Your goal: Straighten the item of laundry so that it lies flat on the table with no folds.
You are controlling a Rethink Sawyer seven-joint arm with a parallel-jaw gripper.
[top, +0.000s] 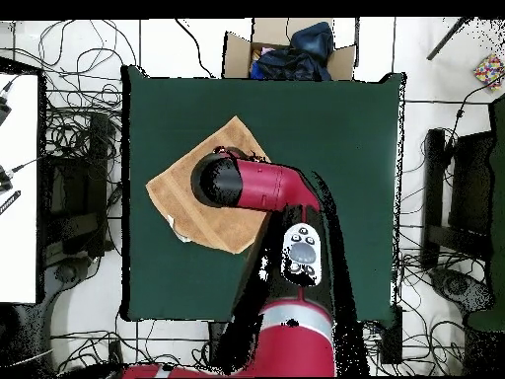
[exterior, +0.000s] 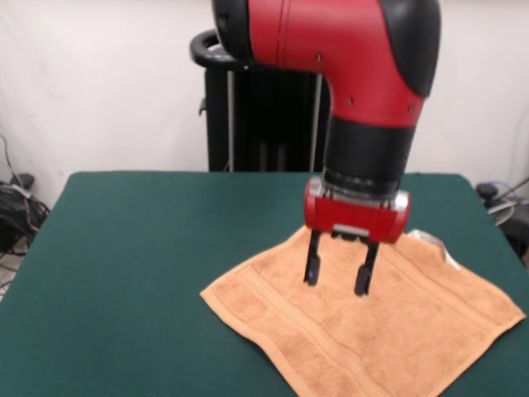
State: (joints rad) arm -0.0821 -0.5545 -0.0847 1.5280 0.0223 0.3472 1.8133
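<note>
Directly beneath the tool lies the orange-tan terry towel (exterior: 364, 322), spread on the dark green table (exterior: 149, 248) and turned like a diamond, its corners pointing toward the table's edges rather than its sides running along them. It is close to square, so no long axis stands out. Woven border bands run parallel to the edge on the left of the fingers in the front view. A small white tag (exterior: 436, 246) sticks out from the towel's edge just right of the gripper in the front view; no writing on it can be read.

The gripper (exterior: 339, 275) hangs over the towel's middle with its two black fingers (exterior: 312, 263) spread apart and holding nothing; their tips are well above the cloth and do not touch it.

Only the front view shows the fingers clearly. From overhead, the red arm (top: 261, 186) covers the gripper and much of the towel (top: 187, 197), but that view shows the towel's spot on the table: toward the upper left part of the green top, well apart from the opposite side. It also shows an open cardboard box (top: 286, 49) with dark cloth inside, beyond the table's far edge.
</note>
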